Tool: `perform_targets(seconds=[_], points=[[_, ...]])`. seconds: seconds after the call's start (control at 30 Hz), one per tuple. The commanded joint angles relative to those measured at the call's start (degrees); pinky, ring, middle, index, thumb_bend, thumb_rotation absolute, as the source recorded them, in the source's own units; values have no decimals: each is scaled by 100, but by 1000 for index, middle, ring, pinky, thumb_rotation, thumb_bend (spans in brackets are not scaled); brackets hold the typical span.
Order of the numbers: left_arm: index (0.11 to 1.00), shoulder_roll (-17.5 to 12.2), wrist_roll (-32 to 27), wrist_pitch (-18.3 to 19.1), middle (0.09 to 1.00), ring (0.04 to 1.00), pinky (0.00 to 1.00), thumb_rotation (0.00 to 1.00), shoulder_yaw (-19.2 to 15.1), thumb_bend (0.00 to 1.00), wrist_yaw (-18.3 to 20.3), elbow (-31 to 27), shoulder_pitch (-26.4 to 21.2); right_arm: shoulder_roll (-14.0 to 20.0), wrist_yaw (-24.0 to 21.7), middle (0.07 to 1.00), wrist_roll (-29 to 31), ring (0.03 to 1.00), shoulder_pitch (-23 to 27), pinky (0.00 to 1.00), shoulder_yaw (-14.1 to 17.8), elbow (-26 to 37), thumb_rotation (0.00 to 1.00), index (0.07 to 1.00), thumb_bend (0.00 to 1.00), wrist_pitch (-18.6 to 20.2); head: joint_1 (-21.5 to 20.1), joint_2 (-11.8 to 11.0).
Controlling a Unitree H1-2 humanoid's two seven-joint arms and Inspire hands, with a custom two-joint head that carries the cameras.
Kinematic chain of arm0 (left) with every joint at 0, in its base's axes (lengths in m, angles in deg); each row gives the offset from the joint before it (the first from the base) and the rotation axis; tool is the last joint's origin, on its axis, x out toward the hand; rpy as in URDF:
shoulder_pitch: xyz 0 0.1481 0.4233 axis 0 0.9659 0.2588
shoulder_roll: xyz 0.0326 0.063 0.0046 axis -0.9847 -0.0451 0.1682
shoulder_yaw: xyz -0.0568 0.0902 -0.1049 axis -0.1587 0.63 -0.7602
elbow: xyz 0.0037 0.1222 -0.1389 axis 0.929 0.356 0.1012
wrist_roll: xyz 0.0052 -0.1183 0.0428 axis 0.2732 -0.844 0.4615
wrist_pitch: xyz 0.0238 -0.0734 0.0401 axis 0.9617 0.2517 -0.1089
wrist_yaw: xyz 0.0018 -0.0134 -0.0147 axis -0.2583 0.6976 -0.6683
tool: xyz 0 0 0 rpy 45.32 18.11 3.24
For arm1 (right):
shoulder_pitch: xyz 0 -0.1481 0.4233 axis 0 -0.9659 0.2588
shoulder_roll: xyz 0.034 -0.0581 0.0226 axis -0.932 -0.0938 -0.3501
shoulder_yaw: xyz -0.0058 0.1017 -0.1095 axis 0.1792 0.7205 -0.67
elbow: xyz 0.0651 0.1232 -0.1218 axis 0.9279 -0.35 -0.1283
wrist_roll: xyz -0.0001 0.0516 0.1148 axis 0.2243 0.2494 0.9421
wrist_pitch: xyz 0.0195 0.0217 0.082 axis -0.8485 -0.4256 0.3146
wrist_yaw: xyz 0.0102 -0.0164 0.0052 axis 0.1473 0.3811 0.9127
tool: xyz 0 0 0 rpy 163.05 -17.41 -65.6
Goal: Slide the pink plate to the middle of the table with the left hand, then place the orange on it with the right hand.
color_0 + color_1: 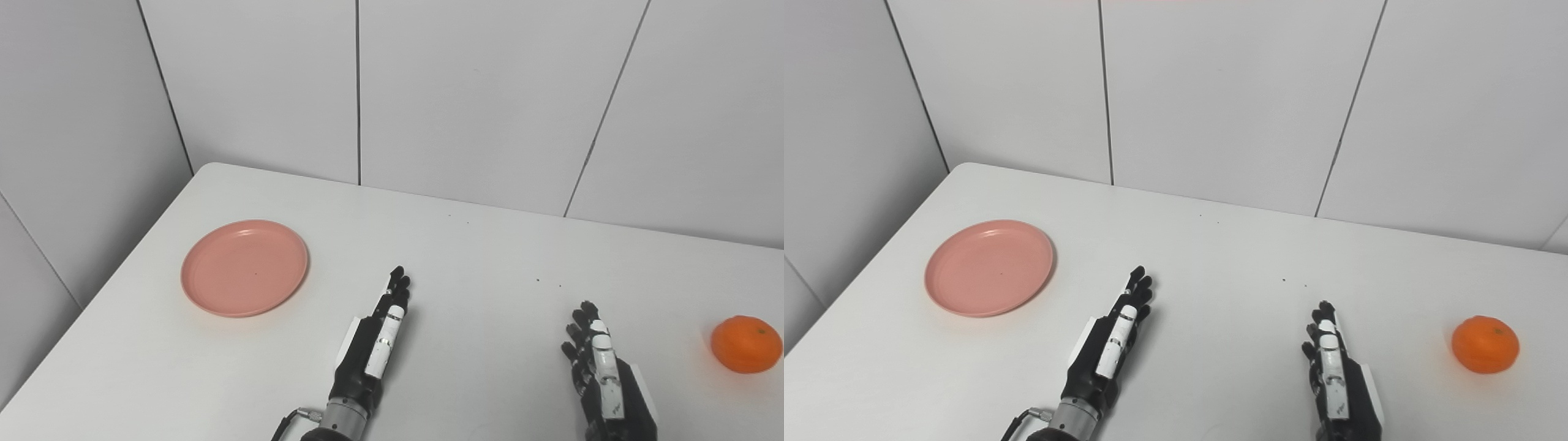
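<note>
Both hands wait empty, fingers straight, low in frame.
The left hand (375, 343) should reach left, hook the plate's (244, 267) far rim, drag it flat toward centre; the right hand (603, 376) stays clear of the orange (746, 344) at right.

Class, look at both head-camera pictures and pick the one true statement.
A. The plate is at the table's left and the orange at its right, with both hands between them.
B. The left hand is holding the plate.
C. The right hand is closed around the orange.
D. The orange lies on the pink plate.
A: the pink plate lies far left, the orange far right, and the left hand and right hand lie open between them, touching neither.
</note>
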Motion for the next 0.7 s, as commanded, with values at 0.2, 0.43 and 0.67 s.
perform_targets(seconds=[0.2,0.43,0.67], points=[[987,-120,-60,130,999,980,982,1000,-77,382,99,-336,-419,29,-89,1000,13,1000,131,1000,-9,-77,1000,1000,232,-513,29,-65],[974,-317,-68,462,987,964,951,1000,-126,386,206,-695,-724,24,-69,1000,24,1000,135,1000,-4,-62,1000,1000,226,-440,84,-44],[974,-423,-268,934,987,964,958,1000,-271,414,280,-1112,-1014,12,-32,1000,10,1000,126,1000,10,-50,1000,1000,233,-403,142,-57]])
